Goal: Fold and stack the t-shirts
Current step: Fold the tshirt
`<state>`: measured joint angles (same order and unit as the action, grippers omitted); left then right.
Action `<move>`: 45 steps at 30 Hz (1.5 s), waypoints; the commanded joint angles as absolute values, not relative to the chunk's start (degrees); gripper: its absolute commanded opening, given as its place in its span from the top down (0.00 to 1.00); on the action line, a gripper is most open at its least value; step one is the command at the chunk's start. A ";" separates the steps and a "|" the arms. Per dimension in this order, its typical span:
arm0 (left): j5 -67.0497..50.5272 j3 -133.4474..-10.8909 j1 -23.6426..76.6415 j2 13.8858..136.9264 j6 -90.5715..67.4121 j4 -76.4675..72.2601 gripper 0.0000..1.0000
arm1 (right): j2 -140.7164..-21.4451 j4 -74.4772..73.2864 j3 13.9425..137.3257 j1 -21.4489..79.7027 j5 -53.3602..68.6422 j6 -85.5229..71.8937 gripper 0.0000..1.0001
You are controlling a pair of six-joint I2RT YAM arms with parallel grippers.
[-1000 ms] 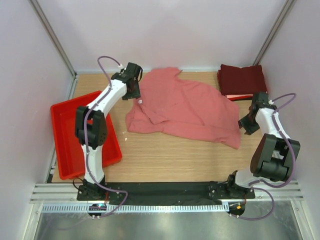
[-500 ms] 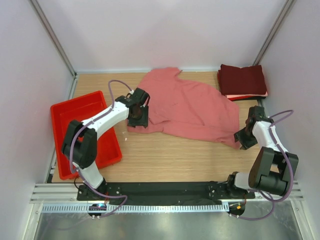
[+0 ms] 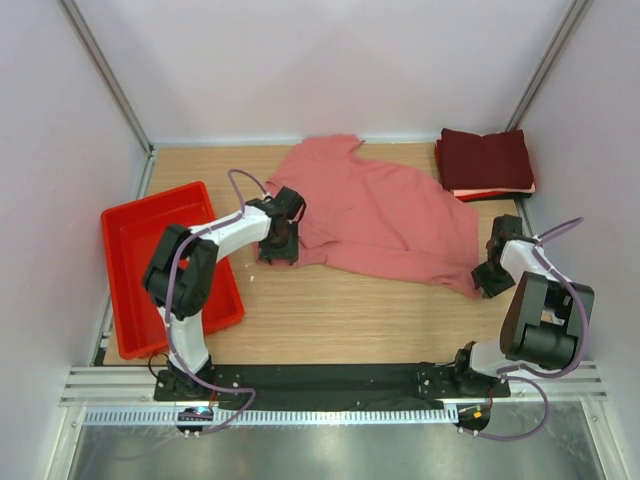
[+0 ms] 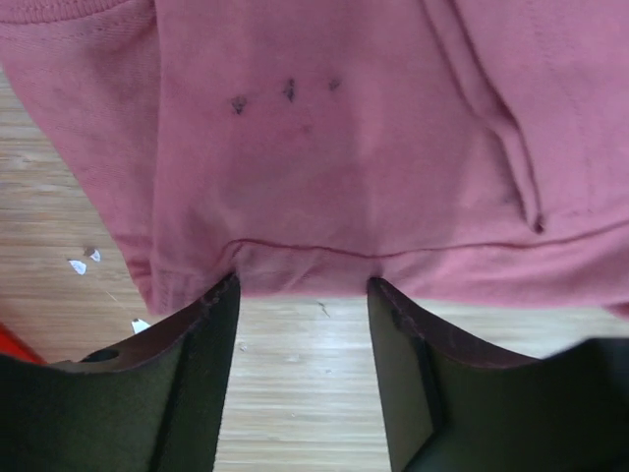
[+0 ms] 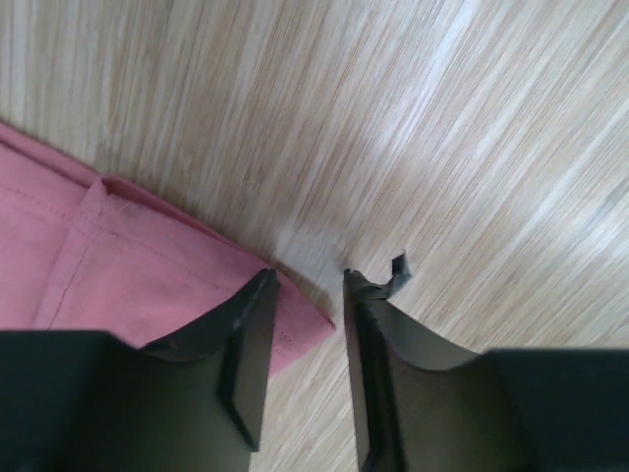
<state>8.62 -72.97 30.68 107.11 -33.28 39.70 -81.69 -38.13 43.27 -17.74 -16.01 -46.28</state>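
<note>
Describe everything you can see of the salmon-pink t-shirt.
The salmon-pink t-shirt is soft, knit-looking cloth, lying unfolded and rumpled across the middle of the wooden table, with one side creased over itself. A stitched hem runs along its near edge, and a few small dark specks mark the fabric. The left gripper stands open at that hem; the right gripper straddles the near right corner, jaws narrowly apart.

Left jaws wide, right jaws narrower
</note>
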 commanded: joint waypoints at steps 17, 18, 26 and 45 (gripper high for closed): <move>26.35 -76.37 30.50 107.84 -33.93 45.87 0.67 | -83.76 -34.72 45.35 -17.75 -26.90 -39.38 0.99; 26.89 -76.38 30.59 107.75 -33.75 46.14 0.67 | -83.32 -34.72 45.44 -17.67 -26.37 -39.11 0.99; 22.95 -80.33 30.50 104.34 -33.93 48.25 0.65 | -80.43 -41.66 50.28 -17.67 -11.27 -41.30 0.65; 22.99 -74.00 30.32 109.86 -39.46 42.87 0.62 | -84.64 -32.86 41.74 -17.49 -19.22 -46.33 0.80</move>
